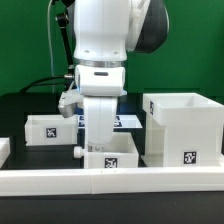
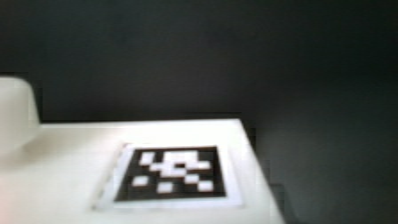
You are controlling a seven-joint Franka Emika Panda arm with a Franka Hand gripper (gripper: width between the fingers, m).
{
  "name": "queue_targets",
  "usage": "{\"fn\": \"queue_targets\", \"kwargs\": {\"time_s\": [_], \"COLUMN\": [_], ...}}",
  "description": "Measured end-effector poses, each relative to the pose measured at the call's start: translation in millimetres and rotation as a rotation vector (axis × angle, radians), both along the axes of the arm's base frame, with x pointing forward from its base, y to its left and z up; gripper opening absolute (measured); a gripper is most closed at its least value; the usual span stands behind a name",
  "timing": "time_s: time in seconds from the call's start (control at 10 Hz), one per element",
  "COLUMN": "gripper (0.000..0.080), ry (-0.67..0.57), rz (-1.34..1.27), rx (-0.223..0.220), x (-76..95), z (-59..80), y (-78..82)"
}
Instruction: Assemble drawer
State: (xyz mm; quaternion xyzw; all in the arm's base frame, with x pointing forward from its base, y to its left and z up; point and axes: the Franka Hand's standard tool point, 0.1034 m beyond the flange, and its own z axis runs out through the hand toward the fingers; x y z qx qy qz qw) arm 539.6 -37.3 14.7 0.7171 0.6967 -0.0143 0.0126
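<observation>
The drawer's tall white box shell (image 1: 182, 128) stands at the exterior view's right, open side up, with a tag low on its front. One shallow white tray (image 1: 52, 128) lies at the left. A second tray (image 1: 110, 157) lies in front at the middle, directly under my gripper (image 1: 100, 146). The gripper hangs straight down over this tray, and its fingertips are hidden against the white plastic. The wrist view shows a blurred white surface with a black-and-white tag (image 2: 175, 175) very close. No fingers show there.
The long low white rail (image 1: 110, 181) runs along the front. The marker board (image 1: 128, 122) lies behind the arm. A white piece (image 1: 4, 150) sits at the left edge. The table is black, with a green backdrop behind.
</observation>
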Motion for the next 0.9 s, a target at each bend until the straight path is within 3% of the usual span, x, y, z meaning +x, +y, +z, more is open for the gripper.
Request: {"fn": "queue_targets", "kwargs": {"time_s": [0.3,0.6,0.9], "gripper": [0.0041,0.0041,0.0041], "ry": [-0.02,-0.003,-0.005], "rz": [-0.006,0.01,-0.016], "rx": [0.0,0.012,0.013], "x": [-0.8,5.2,4.7], "z": [-1.8,0.5,-0.4], "y": [-0.8,14.4,14.0]}}
